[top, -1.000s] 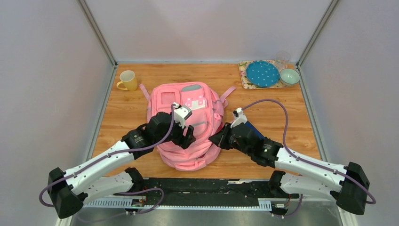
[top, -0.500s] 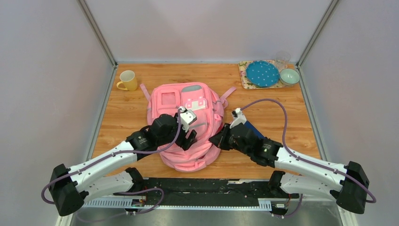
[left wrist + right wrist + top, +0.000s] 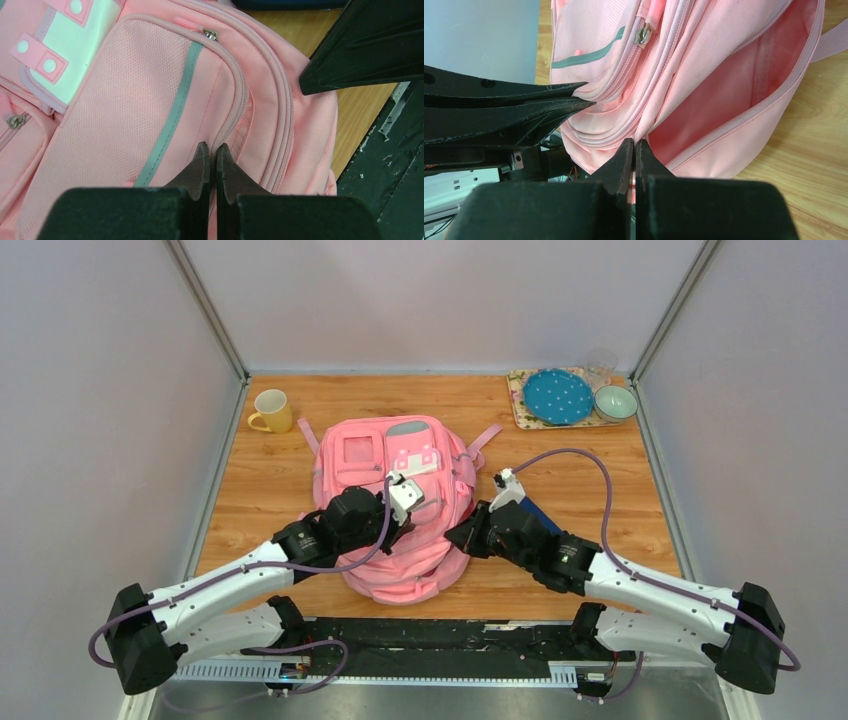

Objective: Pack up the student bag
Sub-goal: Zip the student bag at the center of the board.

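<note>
Now, L gripper [image 3: 209,152]: jaws shut tip to tip, nipping a fold of pink fabric by the front pocket's zip seam
R gripper [image 3: 634,147]: jaws shut too, pinched on the lip of the open main compartment; pink lining shows beyond
Student bag [image 3: 365,455]: lies flat mid table [image 3: 620,500], front up, both grippers on its near end, main zip open on R side
Grey strip [image 3: 172,120]: just left of L gripper tips
Blue pouch [image 3: 536,514]: beside bag's R side, partly under R arm
Mug [image 3: 271,411]: yellow, far left, apart from bag
Tray [image 3: 519,400]: far-right corner w/ blue plate [image 3: 558,396], bowl [image 3: 615,402], glass [image 3: 601,362]
</note>
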`<state>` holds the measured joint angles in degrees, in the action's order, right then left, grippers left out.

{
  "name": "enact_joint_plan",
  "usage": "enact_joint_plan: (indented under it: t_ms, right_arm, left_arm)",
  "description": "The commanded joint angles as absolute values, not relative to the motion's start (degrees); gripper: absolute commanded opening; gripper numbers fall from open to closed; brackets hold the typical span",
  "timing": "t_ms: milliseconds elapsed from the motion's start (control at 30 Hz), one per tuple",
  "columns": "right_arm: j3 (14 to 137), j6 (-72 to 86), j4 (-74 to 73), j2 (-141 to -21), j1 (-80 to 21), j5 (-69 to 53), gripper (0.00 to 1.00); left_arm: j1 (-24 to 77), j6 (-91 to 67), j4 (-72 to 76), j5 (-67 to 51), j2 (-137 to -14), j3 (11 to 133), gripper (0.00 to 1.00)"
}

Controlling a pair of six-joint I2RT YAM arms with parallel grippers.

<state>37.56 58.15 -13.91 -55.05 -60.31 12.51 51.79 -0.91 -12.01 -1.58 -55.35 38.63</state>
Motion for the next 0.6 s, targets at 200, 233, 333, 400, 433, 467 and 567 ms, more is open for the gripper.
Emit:
enact_joint_plan:
  t_ms: [200,233,333,400,433,467,567]
  right_arm:
    - [41.49,59.41,-27.82,-47.66,-61.52,22.38,0.73]
    - [41.14,59.94,-29.34,-46.59,-61.52,23.54,0.82]
    - [38.50,60.64,-30.68,-41.77,-61.52,24.87,0.85]
    - [36.23,60.73,-28.93,-40.17,-61.52,23.22,0.85]
    - [35.69,60.99,-28.48,-39.56,-61.52,22.68,0.85]
    - [35.34,61.26,-28.22,-39.55,-61.52,21.98,0.84]
    - [33.67,61.52,-23.66,-40.34,-61.79,18.29,0.74]
  left_arm:
    - [51.06,-2.10,-10.37,5.89,-52.39,39.28,0.00]
    - [51.15,-2.46,-10.63,5.98,-51.77,39.55,0.00]
    - [51.06,-3.34,-10.99,5.80,-50.81,40.16,0.00]
    - [51.06,-4.91,-11.08,5.36,-50.36,40.69,0.00]
    - [51.15,-5.01,-10.99,4.84,-50.27,40.87,0.00]
    - [51.07,-5.10,-11.07,3.96,-50.27,41.04,0.00]
    - [51.06,-4.75,-12.65,4.48,-52.47,41.75,0.00]
